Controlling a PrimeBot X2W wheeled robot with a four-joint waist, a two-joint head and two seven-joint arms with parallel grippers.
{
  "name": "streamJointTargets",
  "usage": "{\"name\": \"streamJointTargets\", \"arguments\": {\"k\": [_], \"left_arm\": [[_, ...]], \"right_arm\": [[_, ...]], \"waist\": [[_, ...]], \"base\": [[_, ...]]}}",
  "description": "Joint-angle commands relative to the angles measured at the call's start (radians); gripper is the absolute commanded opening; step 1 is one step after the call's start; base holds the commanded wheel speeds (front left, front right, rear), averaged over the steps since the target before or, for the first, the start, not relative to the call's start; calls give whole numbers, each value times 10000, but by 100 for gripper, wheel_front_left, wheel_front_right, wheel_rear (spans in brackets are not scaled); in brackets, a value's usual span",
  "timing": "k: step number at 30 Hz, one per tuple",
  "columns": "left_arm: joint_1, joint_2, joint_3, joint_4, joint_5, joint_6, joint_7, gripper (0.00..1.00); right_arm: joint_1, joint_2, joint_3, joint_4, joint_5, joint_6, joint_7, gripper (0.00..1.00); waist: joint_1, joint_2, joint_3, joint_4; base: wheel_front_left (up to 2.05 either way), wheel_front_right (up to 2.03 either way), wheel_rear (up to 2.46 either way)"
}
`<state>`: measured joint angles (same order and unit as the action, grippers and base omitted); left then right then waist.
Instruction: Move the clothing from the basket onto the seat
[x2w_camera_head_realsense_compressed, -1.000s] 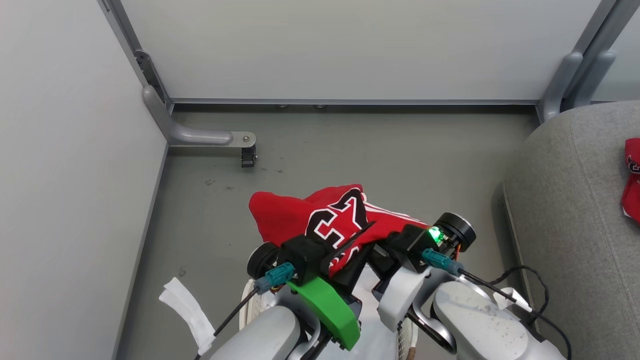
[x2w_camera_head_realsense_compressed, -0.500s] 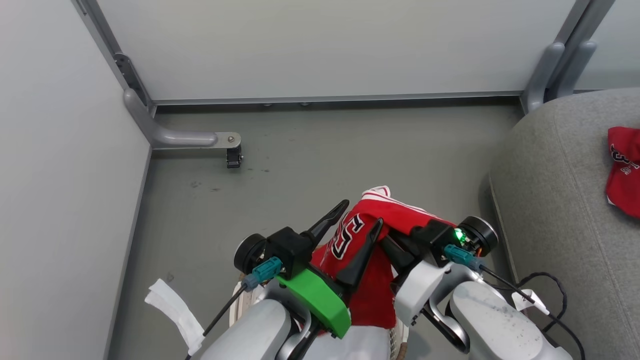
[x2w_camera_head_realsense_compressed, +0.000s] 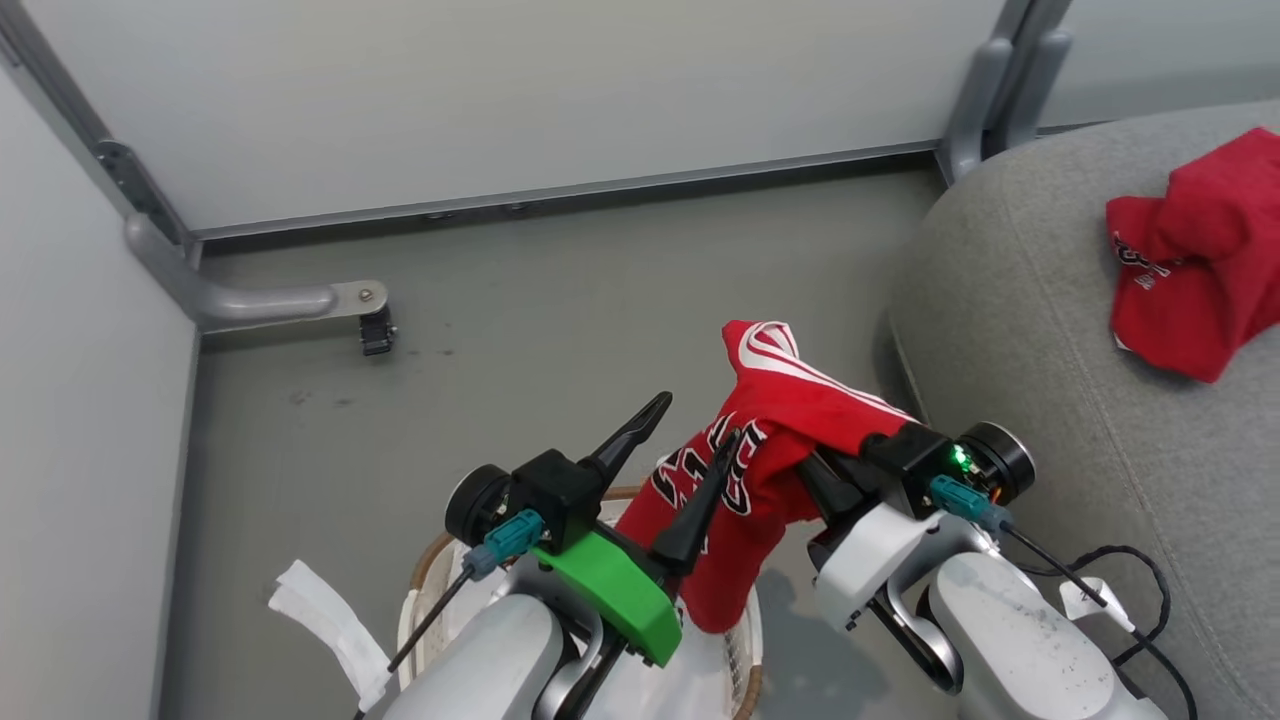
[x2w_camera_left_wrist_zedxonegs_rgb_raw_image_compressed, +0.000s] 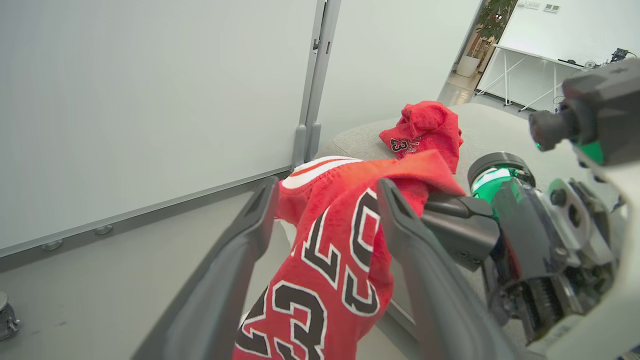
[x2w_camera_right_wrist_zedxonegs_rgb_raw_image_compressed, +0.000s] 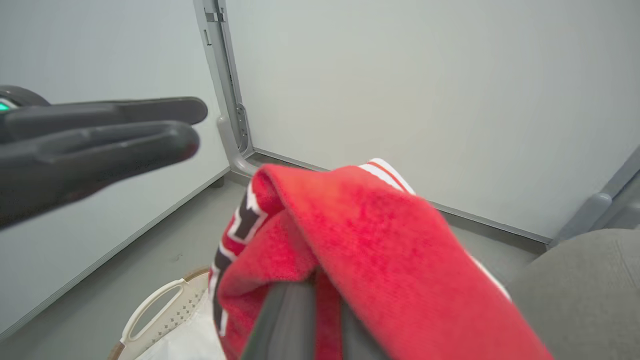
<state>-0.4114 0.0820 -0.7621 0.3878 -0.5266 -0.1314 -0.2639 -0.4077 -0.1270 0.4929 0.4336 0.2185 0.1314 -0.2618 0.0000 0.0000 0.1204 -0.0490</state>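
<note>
Open floor (x2w_camera_head_realsense_compressed: 560, 330) runs ahead to the wall panels (x2w_camera_head_realsense_compressed: 500, 90), which close the front and left; a grey bracket foot (x2w_camera_head_realsense_compressed: 290, 300) juts from the left corner. The seat (x2w_camera_head_realsense_compressed: 1020, 330) bounds the right side, its rounded edge just beside the right arm. The basket (x2w_camera_head_realsense_compressed: 432, 565) sits low between the two arms, most of its rim covered by them. The right end effector (x2w_camera_head_realsense_compressed: 820, 470) is pinched on a jersey (x2w_camera_head_realsense_compressed: 780, 420), which is raised above the basket. A striped hem peaks at the top and the lower end hangs toward the white liner; contact with the liner cannot be confirmed. The left end effector (x2w_camera_head_realsense_compressed: 700, 420) is spread wide and holds nothing. Its inner finger overlaps the cloth in the head view, and touching cannot be confirmed. A second jersey (x2w_camera_head_realsense_compressed: 1190, 260) lies crumpled on the seat, well apart from the held one. The left wrist view shows the jersey (x2w_camera_left_wrist_zedxonegs_rgb_raw_image_compressed: 330, 260) framed between the spread fingers with the number 23 readable, the right end effector's finger under the cloth, and the second jersey (x2w_camera_left_wrist_zedxonegs_rgb_raw_image_compressed: 425, 125) on the seat beyond. The right wrist view shows what the others hide: two fingers pressed together with red fabric between them (x2w_camera_right_wrist_zedxonegs_rgb_raw_image_compressed: 317, 320), a perforated basket handle (x2w_camera_right_wrist_zedxonegs_rgb_raw_image_compressed: 150, 305) below, and the seat (x2w_camera_right_wrist_zedxonegs_rgb_raw_image_compressed: 575, 280) at lower right.
</note>
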Motion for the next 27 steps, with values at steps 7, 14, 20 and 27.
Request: {"name": "streamJointTargets", "arguments": {"k": [7,14,20,27], "left_arm": [[175,148,369,134,189,15,-3,100],[215,242,552,176,275,15,-5,100],[250,331,604,201,400,15,-3,100],[364,465,622,262,459,15,-5,100]], "right_arm": [[317,3,-415,-354,-72,-14,-49,0],[492,109,-763,-724,-109,-14,-49,0],[625,265,-901,-971,-142,-14,-49,0],[697,334,-1146,-1239,-163,-14,-49,0]], "waist": [[0,0,147,-1802],[0,0,320,-3068],[0,0,414,-4032],[0,0,548,-4791]], "base": [[0,0,0],[0,0,0],[0,0,0],[0,0,0]]}}
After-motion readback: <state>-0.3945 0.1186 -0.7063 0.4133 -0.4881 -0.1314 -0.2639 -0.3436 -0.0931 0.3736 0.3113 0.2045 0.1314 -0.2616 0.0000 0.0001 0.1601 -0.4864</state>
